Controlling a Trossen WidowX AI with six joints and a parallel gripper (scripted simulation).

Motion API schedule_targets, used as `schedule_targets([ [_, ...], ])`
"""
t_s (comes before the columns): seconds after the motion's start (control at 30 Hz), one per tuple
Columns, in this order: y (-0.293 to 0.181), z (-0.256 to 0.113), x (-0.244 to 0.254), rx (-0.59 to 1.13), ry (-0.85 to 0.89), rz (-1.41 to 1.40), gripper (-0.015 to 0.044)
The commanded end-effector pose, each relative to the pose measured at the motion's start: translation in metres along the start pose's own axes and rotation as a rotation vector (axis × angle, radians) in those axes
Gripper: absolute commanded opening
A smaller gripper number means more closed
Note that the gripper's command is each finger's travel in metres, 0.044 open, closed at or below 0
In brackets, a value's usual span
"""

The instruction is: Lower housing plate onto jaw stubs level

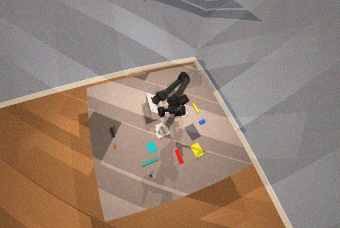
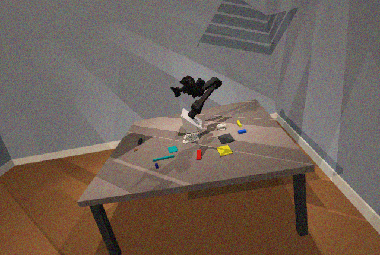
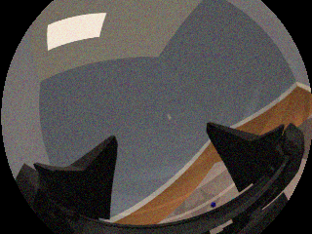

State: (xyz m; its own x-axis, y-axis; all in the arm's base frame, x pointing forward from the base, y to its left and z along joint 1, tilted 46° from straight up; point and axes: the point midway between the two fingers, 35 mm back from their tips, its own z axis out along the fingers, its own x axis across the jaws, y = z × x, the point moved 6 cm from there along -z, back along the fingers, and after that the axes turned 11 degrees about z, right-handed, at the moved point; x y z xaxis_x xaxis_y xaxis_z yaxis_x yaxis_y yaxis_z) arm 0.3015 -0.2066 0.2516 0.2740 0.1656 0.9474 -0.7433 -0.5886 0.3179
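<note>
A white assembly (image 1: pixel 162 130) (image 2: pixel 190 138) with a squarish base and raised round parts stands on the table in front of the arm's mount. Its jaws, pins and stubs are too small to tell apart. A small white piece, seemingly the housing plate (image 1: pixel 184 114) (image 2: pixel 221 126), stands apart from it on the table, to its right and farther back; the arm partly hides it in the top view. My gripper (image 1: pixel 171 114) (image 2: pixel 184 91) (image 3: pixel 163 134) is open and empty, high above the table. In the wrist view its fingers are wide apart, facing the wall.
The arm rises from a tilted white mount (image 1: pixel 150 105) (image 2: pixel 187 120) behind the assembly. A dark grey plate (image 1: pixel 192 131) (image 2: pixel 226 138), yellow plate (image 1: pixel 196 149) (image 2: pixel 224 150), red bar (image 1: pixel 179 156) (image 2: pixel 199 154), cyan plate (image 1: pixel 151 147) (image 2: pixel 173 149) and cyan rod (image 1: pixel 150 162) (image 2: pixel 163 158) lie in front.
</note>
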Motion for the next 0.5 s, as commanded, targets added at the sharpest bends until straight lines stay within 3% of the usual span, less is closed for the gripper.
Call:
schedule_targets([
  [0.0,-0.005,-0.002,0.004,0.039,0.0,-0.08,0.044],
  [0.47,-0.03,-0.013,0.005,0.215,-0.01,-0.428,0.044],
])
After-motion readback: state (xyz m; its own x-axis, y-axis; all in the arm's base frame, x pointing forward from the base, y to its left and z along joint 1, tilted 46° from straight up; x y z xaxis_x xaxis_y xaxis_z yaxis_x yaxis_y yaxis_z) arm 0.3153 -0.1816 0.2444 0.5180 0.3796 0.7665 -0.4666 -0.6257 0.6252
